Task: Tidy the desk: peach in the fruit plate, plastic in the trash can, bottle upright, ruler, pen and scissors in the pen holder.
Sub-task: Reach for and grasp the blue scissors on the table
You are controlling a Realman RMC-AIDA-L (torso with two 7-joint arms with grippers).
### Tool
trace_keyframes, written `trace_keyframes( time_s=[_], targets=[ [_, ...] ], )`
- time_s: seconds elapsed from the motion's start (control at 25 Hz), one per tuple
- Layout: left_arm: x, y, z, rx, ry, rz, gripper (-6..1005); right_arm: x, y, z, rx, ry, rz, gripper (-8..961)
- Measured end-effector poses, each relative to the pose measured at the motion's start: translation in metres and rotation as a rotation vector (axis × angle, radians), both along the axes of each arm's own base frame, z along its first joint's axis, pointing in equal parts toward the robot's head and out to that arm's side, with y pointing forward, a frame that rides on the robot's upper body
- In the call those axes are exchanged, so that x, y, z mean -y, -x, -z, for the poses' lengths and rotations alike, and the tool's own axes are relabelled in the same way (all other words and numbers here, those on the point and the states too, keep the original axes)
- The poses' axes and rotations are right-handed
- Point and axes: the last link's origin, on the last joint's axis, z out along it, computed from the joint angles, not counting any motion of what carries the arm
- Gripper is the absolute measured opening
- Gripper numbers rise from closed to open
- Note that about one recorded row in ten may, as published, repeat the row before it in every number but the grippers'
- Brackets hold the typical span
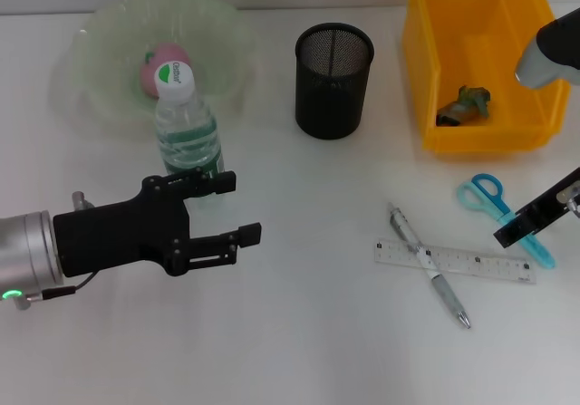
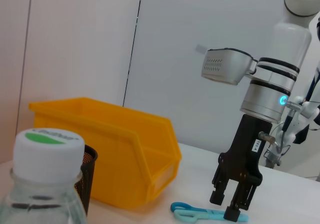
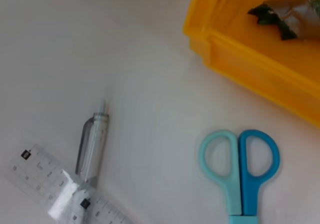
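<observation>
We judged the scissors [image 1: 501, 205] next: our right gripper [image 2: 229, 206] hung released directly above them on the bench [image 1: 299, 332], needing only descent and closing. Our left gripper [image 1: 237, 207] sat unclenched beside the upright bottle [image 1: 186, 124].

The left wrist view has a clear bottle [image 2: 45, 184] close in the foreground, upright, with a white cap bearing a green mark. Just behind it shows the edge of a black mesh pen holder [image 2: 87, 176], and beyond that a yellow bin [image 2: 110, 149] on the white tabletop [image 2: 200, 184]. Farther off, the right gripper [image 2: 225, 206] hangs straight down, its fingers apart above the blue scissors [image 2: 200, 213] lying flat.
</observation>
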Motion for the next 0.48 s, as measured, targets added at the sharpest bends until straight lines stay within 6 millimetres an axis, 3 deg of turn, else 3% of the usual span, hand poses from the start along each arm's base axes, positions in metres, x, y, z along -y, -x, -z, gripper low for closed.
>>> trace_keyframes(
  time_s=[0.24, 0.48],
  targets=[
    [0.0, 0.0004, 0.0026, -0.007, 0.0, -0.003, 795, -0.0012, -0.0006, 0.0003, 0.002, -0.008, -0.005, 540],
    [0.0002, 0.0005, 0.003, -0.006, 0.001, -0.005, 795, -0.0012, -0.0024, 0.0024, 0.003, -0.007, 0.0, 544]
  ],
)
